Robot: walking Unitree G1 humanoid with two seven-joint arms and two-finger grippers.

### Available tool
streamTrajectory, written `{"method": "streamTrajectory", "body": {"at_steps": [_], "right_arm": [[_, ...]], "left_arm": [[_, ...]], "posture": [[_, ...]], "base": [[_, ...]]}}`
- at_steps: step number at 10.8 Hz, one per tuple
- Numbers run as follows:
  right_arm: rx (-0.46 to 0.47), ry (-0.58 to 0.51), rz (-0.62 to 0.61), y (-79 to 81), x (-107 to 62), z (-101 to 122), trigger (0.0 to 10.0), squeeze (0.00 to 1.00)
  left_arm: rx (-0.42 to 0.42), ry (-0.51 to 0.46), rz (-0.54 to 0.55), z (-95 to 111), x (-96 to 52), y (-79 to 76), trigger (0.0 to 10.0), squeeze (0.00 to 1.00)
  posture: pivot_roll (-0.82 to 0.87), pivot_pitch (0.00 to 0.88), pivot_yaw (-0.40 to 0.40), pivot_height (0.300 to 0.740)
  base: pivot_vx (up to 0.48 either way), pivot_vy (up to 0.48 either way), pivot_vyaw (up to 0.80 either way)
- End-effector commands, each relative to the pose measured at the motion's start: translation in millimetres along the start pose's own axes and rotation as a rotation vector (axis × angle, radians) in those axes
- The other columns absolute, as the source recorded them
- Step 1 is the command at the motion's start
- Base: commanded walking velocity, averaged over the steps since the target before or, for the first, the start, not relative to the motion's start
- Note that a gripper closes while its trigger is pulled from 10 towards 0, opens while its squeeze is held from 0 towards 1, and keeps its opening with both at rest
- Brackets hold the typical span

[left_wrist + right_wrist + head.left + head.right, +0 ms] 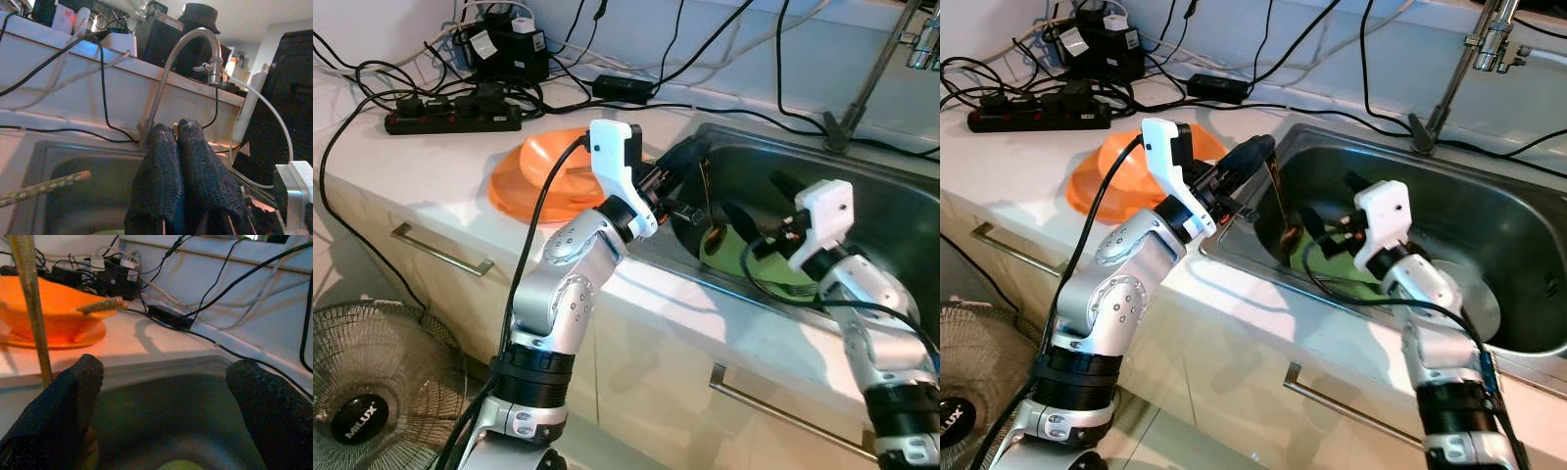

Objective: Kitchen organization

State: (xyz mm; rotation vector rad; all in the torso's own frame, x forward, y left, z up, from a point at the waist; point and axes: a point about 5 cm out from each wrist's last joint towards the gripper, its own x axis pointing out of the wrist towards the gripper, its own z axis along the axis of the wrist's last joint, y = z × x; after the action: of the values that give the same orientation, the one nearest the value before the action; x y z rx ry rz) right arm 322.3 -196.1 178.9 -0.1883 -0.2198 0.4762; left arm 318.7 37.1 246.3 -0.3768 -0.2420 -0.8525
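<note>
**Both grippers at the sink, left one holding a utensil**

I see the left gripper (pixel 1258 152) poised over the near-left corner of the stainless steel sink (pixel 1489 215), its two black fingers (pixel 181 181) pressed together on the thin brown handle of a long wooden spoon (pixel 1278 201). The spoon hangs almost upright, its bowl low in the sink beside a lime-green bowl (pixel 744 257) resting on the sink floor. The right gripper (pixel 754 220) reaches into the sink above that green bowl; in the right wrist view its fingers (pixel 264 396) stand wide apart, holding nothing. On the white bench (pixel 431 166), just left of the sink, sits an orange plastic bowl on an orange plate (pixel 543 176), with a patterned stick (pixel 100 305) lying across its rim. Behind them lie a black power strip (pixel 450 116) and tangled black cables. A curved metal tap (pixel 195 49) rises behind the sink.
</note>
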Motion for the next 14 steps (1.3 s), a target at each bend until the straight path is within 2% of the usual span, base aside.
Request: {"method": "streamTrajectory", "body": {"at_steps": [1, 4, 7, 10, 14], "right_arm": [[0.018, -0.029, 0.014, -3.3, -2.8, 8, 10.0, 0.0], [0.065, -0.045, 0.129, 13.1, -2.4, 10, 10.0, 0.0], [0.107, -0.063, 0.183, 30.4, 3.7, 10, 10.0, 0.0], [0.125, -0.054, 0.182, 40.8, 10.1, 6, 10.0, 0.0], [0.102, -0.016, 0.117, 42.4, 16.2, -5, 10.0, 0.0]], "left_arm": [[0.019, 0.008, -0.011, -2, 1.0, -1.5, 10.0, 0.0], [0.037, 0.026, -0.015, -5, 2.1, -3.8, 10.0, 0.0], [0.033, 0.023, -0.026, -6, 4.4, -5.6, 10.0, 0.0], [0.018, 0.03, -0.054, -8, 6.4, -10.5, 10.0, 0.0], [0.01, 0.037, -0.08, -10, 7.8, -16.0, 10.0, 0.0]], "posture": [[0.08, 0.053, 0.001, 0.74], [0.09, 0.057, -0.002, 0.74], [0.09, 0.055, -0.001, 0.74], [0.09, 0.055, 0.0, 0.74], [0.1, 0.056, 0.0, 0.74]], "base": [[0.0, 0.0, 0.0], [0.0, 0.0, 0.0], [0.0, 0.0, 0.0], [0.0, 0.0, 0.0], [0.0, 0.0, 0.0]]}}
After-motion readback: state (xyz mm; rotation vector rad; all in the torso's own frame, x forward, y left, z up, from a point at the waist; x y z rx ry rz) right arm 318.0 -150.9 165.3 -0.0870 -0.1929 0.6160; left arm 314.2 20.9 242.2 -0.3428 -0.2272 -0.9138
